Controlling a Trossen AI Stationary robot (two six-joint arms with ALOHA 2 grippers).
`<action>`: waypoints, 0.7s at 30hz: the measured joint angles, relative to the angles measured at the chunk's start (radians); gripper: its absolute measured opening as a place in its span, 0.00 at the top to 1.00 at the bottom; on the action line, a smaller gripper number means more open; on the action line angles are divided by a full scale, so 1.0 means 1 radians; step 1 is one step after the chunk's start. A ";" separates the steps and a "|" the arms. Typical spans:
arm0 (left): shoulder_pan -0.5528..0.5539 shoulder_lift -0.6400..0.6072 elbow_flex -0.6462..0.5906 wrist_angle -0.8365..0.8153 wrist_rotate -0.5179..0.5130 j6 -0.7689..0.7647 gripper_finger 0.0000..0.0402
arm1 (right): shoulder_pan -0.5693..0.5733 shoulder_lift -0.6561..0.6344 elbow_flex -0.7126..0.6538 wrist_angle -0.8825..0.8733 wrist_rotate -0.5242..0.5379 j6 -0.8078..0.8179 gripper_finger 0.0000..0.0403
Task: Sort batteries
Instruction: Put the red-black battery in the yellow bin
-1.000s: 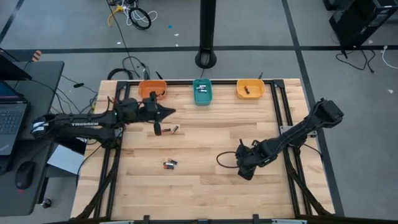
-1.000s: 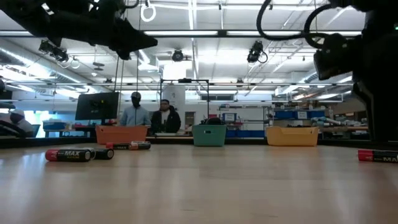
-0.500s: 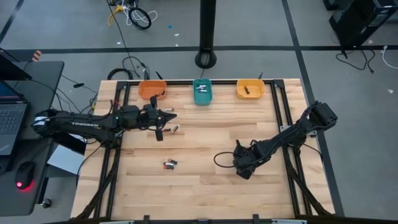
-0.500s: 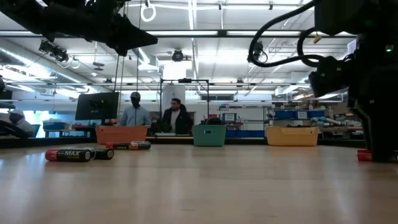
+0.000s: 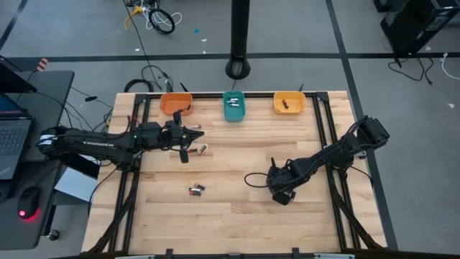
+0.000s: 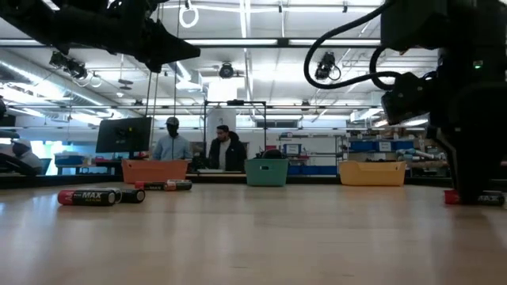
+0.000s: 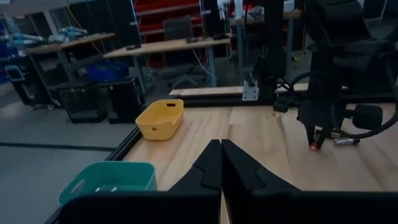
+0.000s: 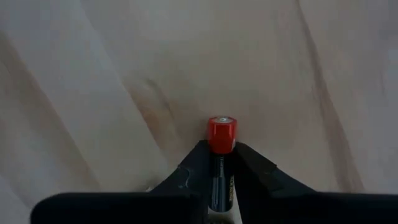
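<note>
Low over the wooden table, right of centre in the overhead frame, the right gripper clamps a red-capped black battery between its two dark fingers, the cap poking out beyond the tips. At upper left, the left gripper hovers above the board with its jaws pressed together on nothing, just beside a small silver battery. Two more batteries lie touching at lower left of centre. Along the top edge sit an orange bin, a teal bin and a yellow bin. Behind the table, two people stand in the workshop.
</note>
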 joint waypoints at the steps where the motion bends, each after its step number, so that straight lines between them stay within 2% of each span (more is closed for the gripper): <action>1: 0.000 0.006 -0.016 0.033 -0.001 0.005 0.98 | -0.007 -0.005 0.001 0.003 0.012 -0.013 0.86; 6: 0.000 0.043 -0.122 0.288 -0.001 -0.016 0.99 | -0.064 -0.046 0.054 -0.020 0.056 -0.109 0.86; 11: 0.000 0.059 -0.194 0.400 0.003 -0.061 0.99 | -0.176 -0.074 0.157 -0.106 0.112 -0.267 0.86; 16: 0.000 0.059 -0.218 0.415 0.005 -0.082 0.99 | -0.364 -0.075 0.291 -0.247 0.189 -0.435 0.86; 21: 0.000 0.059 -0.218 0.413 0.010 -0.083 0.99 | -0.611 -0.076 0.380 -0.283 0.222 -0.637 0.86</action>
